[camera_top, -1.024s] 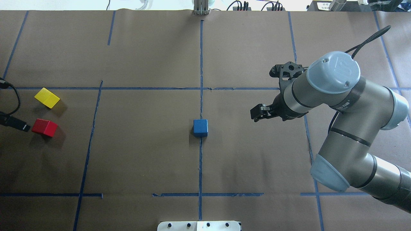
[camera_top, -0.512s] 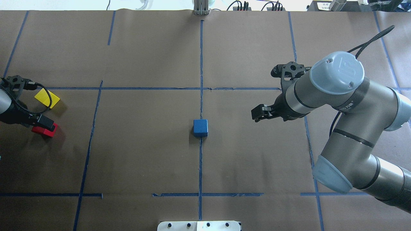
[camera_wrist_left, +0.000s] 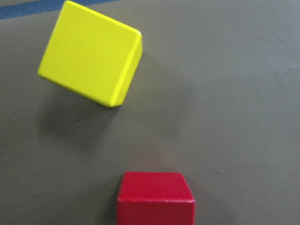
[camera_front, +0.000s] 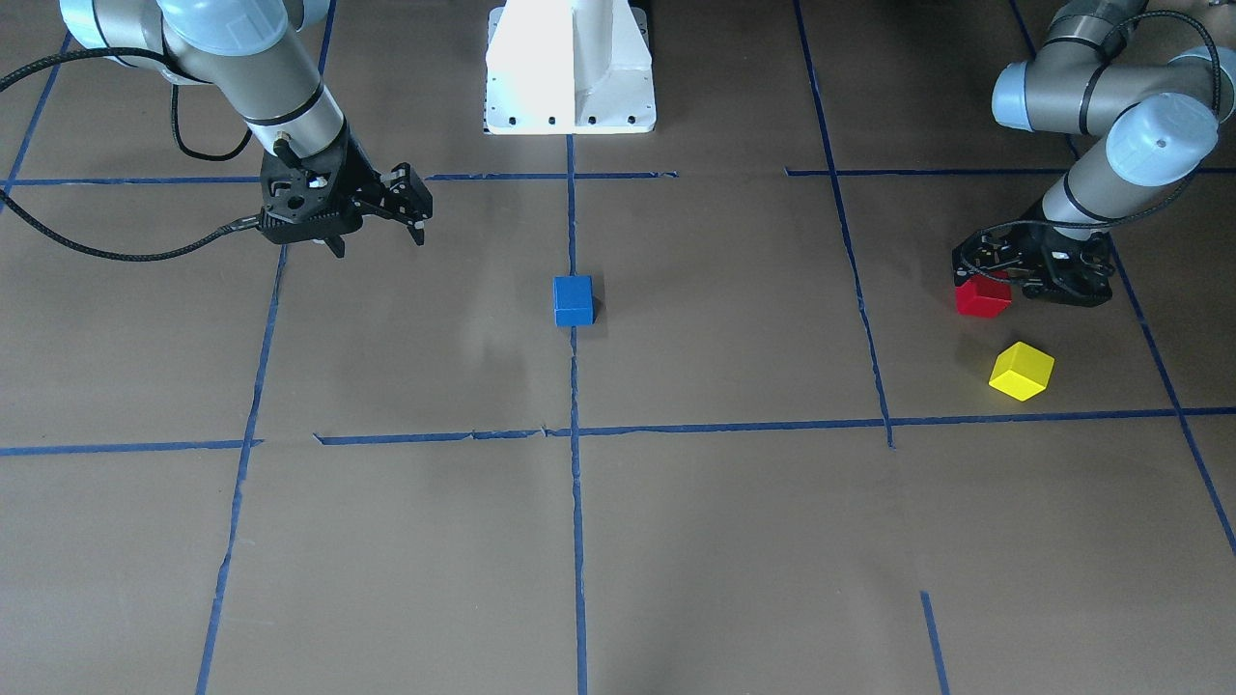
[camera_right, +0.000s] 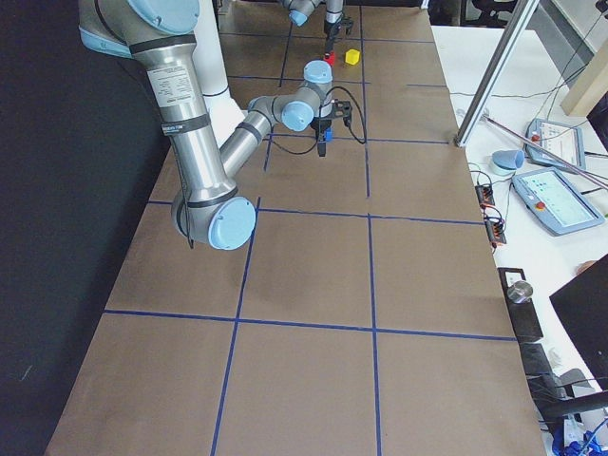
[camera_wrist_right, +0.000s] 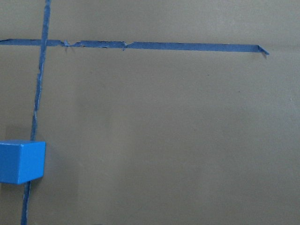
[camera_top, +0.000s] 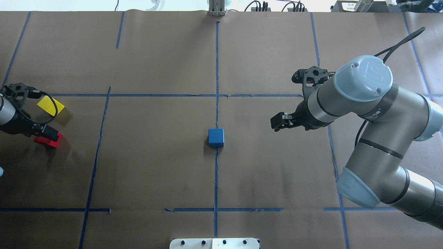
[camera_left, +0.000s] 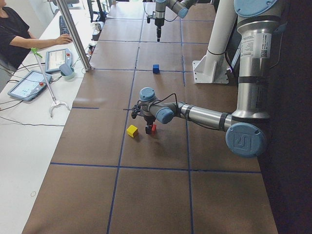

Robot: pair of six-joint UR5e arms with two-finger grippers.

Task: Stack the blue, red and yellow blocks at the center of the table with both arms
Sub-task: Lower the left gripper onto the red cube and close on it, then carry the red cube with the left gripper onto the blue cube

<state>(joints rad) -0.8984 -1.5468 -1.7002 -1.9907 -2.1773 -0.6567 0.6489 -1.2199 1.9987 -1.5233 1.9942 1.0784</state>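
The blue block [camera_top: 216, 137] sits on the centre tape line and shows at the left of the right wrist view [camera_wrist_right: 21, 161]. The red block [camera_top: 48, 141] and the yellow block [camera_top: 51, 105] lie apart at the far left. My left gripper [camera_top: 44, 134] hangs open just over the red block and hides part of it; in the front view the gripper [camera_front: 1016, 280] is above the red block [camera_front: 983, 297]. The left wrist view shows the red block [camera_wrist_left: 155, 199] and the yellow block [camera_wrist_left: 89, 58], with no fingers in it. My right gripper [camera_top: 278, 121] is open and empty, right of the blue block.
Brown paper with blue tape lines [camera_top: 216, 69] covers the table. The robot's white base [camera_front: 570, 68] stands at the near middle edge. An operator and tablets [camera_left: 29, 83] are on a side table beyond the far edge.
My left arm has come in from the left edge and now hangs over the red block, covering part of it. My right arm has shifted slightly. The blocks have not moved.
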